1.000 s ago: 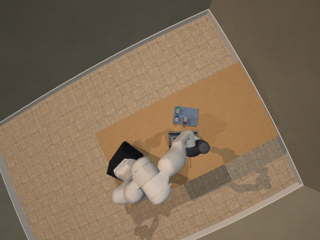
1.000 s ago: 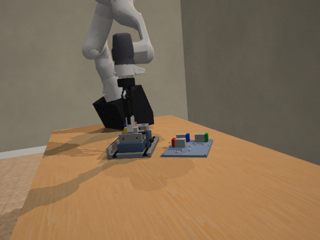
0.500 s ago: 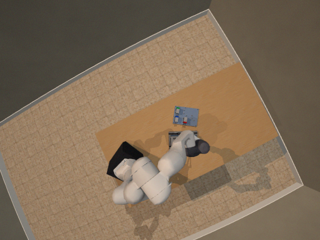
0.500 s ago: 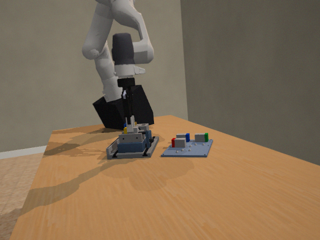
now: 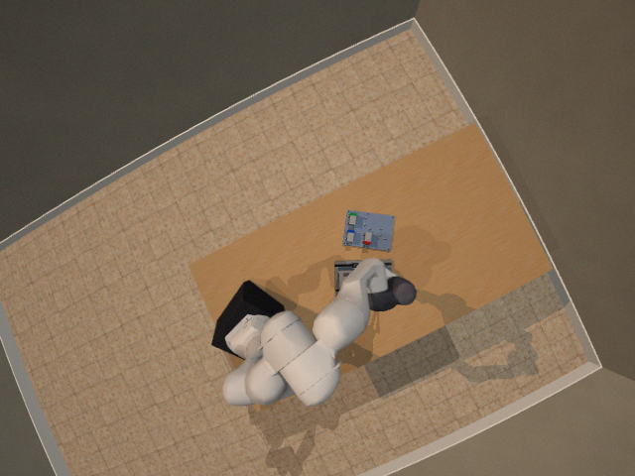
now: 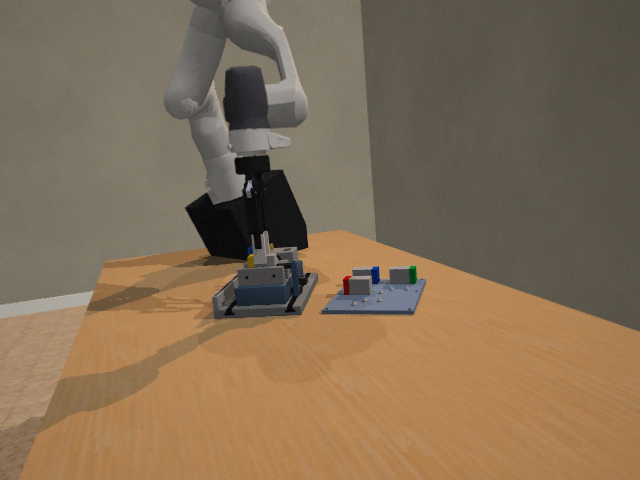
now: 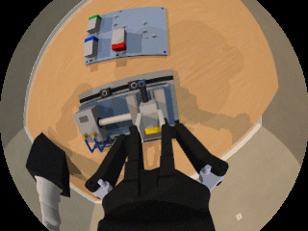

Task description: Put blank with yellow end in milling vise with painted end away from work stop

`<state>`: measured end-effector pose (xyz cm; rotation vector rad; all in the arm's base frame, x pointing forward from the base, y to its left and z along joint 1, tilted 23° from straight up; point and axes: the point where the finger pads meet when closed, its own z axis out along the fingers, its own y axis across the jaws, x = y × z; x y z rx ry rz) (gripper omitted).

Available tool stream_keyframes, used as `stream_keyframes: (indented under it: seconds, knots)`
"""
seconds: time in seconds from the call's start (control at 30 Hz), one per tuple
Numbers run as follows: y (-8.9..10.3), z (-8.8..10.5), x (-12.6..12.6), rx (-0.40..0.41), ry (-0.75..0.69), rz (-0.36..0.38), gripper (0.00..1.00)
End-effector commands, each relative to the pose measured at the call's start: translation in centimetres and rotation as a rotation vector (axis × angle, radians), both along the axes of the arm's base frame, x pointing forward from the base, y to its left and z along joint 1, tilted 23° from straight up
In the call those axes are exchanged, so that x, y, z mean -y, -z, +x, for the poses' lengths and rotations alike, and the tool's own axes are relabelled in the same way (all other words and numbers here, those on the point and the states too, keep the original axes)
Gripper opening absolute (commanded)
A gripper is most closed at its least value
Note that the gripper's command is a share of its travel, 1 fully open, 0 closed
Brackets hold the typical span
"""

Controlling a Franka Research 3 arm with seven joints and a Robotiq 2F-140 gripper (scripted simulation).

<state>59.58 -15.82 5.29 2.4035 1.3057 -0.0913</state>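
Gripper [image 6: 261, 248] [image 7: 150, 116]: pointing down over the vise, its fingers clamped on the yellow-ended block; from overhead, the arm [image 5: 340, 325] [image 6: 248, 25] hides it.
Yellow-ended block [image 6: 251, 260] [image 7: 152, 130]: between the fingertips and between the vise jaws, yellow end away from the stop rod; I can't tell whether it rests flat on the low bars.
Vise [image 5: 338, 264] [image 6: 262, 293] [image 7: 114, 106]: right below the gripper, on the wooden table [image 5: 436, 178] [image 6: 330, 392] [image 7: 197, 43].
Plain end block [image 6: 261, 275] [image 7: 159, 98]: close beside the fingers; any gap to the held block is too small for me to judge.
Stop rod [image 7: 143, 93]: near the fingertips, on the plate side; contact is unclear.
Hose block [image 6: 287, 254] [image 7: 89, 122]: across the vise from the plain end block, with blue hoses [image 7: 96, 145] looping out and a pale rod [image 7: 115, 119] reaching toward the fingers.
Blue plate [image 5: 382, 225] [image 6: 398, 304] [image 7: 156, 29]: apart from the gripper, beyond the stop side.
Red-ended block [image 5: 367, 237] [image 6: 360, 285] [image 7: 118, 38]: on that plate, nearer the gripper than the green one.
Blue-ended block [image 5: 350, 236] [image 6: 364, 272] [image 7: 90, 48]: also there, beside the red one.
Green-ended block [image 5: 352, 219] [image 6: 402, 274] [image 7: 93, 24]: on its far side from the gripper.
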Motion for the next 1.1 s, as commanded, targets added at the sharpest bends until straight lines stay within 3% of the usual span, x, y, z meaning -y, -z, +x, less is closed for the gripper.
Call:
stream_keyframes:
  seconds: [0.0, 1.07]
  knots:
    - [-0.09, 0.00, -0.08, 0.003, 0.004, 0.002, 0.00]
    - [0.14, -0.02, 0.05, 0.001, 0.002, 0.001, 0.00]
